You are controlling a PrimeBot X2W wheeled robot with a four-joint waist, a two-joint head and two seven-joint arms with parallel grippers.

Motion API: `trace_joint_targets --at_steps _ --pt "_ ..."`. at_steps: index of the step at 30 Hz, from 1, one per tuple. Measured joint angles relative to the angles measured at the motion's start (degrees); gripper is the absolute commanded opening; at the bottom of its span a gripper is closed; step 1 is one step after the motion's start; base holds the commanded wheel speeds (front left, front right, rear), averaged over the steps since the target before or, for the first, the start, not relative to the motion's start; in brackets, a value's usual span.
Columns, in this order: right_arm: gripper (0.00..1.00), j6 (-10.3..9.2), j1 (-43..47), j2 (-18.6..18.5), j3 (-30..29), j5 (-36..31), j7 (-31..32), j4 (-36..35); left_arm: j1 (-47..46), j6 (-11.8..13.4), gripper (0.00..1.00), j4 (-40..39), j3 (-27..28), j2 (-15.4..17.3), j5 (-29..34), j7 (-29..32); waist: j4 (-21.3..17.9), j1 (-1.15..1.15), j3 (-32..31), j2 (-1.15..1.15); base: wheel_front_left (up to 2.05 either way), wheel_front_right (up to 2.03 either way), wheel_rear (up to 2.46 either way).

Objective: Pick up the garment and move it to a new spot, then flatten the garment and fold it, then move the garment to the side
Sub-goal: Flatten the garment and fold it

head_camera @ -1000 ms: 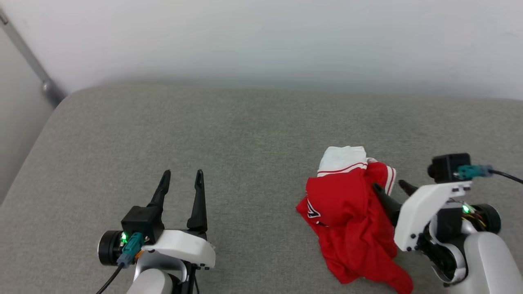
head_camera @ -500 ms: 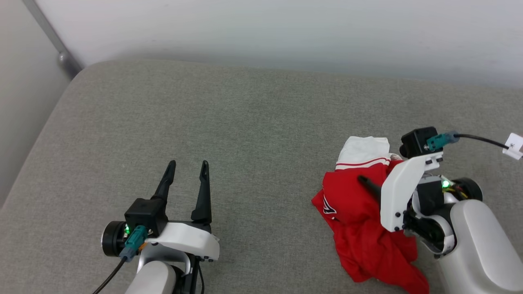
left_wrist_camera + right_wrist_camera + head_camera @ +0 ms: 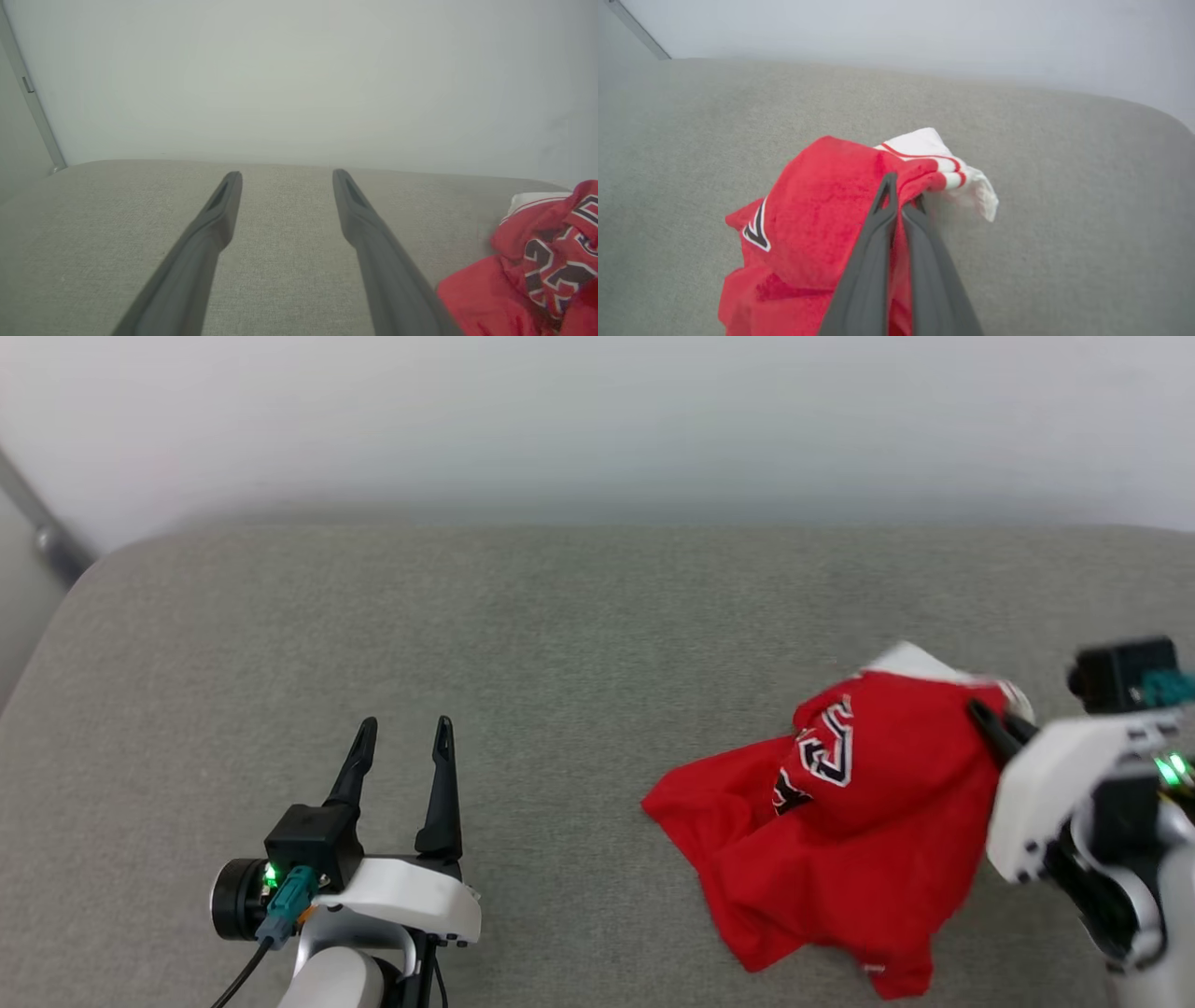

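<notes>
We saw the garment point(image 3: 840, 840), a red jersey T-shirt, on the right part of the grey cushion point(image 3: 467, 616), in front of the robot and to its right. It was bunched rather than flat. Its upper edge was drawn up toward the right gripper point(image 3: 991, 723) and the rest of the red cloth draped down and to the left onto the cushion. Black letters with white outlines showed on a raised fold, and a white sleeve with red-and-white striped trim stuck out behind the pinch point.

In the right wrist view the two dark fingers point(image 3: 878, 242) were pressed together on a fold of red fabric just beside the striped trim, so that gripper was clamped on the garment. The right arm reached in from the lower right, with its fingers pointing up and to the left.

The left gripper point(image 3: 401, 733) sat low on the left, well apart from the garment. Its jaws were spread wide with nothing between them, pointing toward the pale wall point(image 3: 597, 420).

A second earlier the right fingers had stood apart at the garment's right edge. The shirt had then lain in a lower heap with the white sleeve on top and little of the lettering visible. The head camera had also shifted, while the left gripper kept its pose.
</notes>
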Motion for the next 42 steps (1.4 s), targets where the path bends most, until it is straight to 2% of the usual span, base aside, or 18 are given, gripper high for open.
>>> trace_joint_targets --at_steps 6,10,11,12,13,18,19,26,35,36,42 --pt "0.00 0.00 13.81 4.24 -10.65 -2.36 0.86 -1.92 0.65 -0.01 1.00 0.31 0.10 0.22 -0.01 0.00 -2.75 0.00 -1.10 0.00 0.00 0.00 0.00" --pt "0.00 0.00 20.63 7.16 -15.82 -2.91 0.59 2.21 0.72 -0.03 1.00 0.73 0.07 0.35 -0.11 0.00 -3.42 0.00 -1.56 0.00 0.00 0.00 0.00" --pt "0.33 0.00 21.80 7.59 -16.33 -3.15 -0.11 3.90 0.77 -0.03 1.00 0.86 0.05 0.40 -0.16 0.00 -3.54 0.00 -1.63 0.00 0.00 0.00 0.00" --pt "0.55 0.00 22.53 8.06 -16.62 -3.16 -0.83 5.60 0.81 -0.03 1.00 1.08 0.02 0.42 -0.33 0.13 -3.66 0.00 -1.67 0.00 0.00 0.00 0.00" --pt "1.00 -0.01 22.85 8.45 -16.66 -2.97 -1.93 7.05 0.90 -0.03 1.00 1.30 -0.01 0.44 -0.53 0.26 -3.79 0.00 -1.73 0.00 0.00 0.00 0.00" --pt "1.00 0.00 20.79 9.06 -19.37 -3.26 -12.74 9.32 1.62 0.18 1.00 1.62 -0.09 0.68 -0.62 0.63 -4.49 0.00 -2.28 0.00 0.00 0.00 0.00" --pt "1.00 0.00 18.79 9.04 -21.53 -5.32 -20.02 8.84 2.37 0.51 1.00 1.70 -0.26 0.77 -0.66 0.88 -4.64 0.00 -3.23 0.00 0.00 0.00 0.00" --pt "1.00 -0.01 17.62 9.10 -21.96 -8.34 -30.36 5.54 3.40 0.68 1.00 1.56 -0.42 1.19 -1.10 1.36 -4.23 0.00 -5.20 0.00 0.00 0.00 0.00" --pt "1.00 0.00 18.22 9.16 -10.36 -9.89 -34.56 -1.13 5.25 1.52 1.00 1.37 -0.49 1.85 -1.49 2.08 -4.32 0.00 -6.74 0.00 0.00 0.00 0.00" --pt "1.00 0.00 19.08 9.18 -6.95 -10.17 -34.71 -3.14 5.63 1.57 1.00 1.45 -0.66 2.22 -1.49 2.50 -4.66 0.00 -6.94 0.00 0.00 0.00 0.00" --pt "1.00 0.00 20.22 9.20 -3.30 -10.35 -33.48 -6.03 5.58 1.43 1.00 1.99 -1.98 2.72 -1.08 3.97 -5.62 0.00 -7.03 0.00 0.00 0.00 0.00"
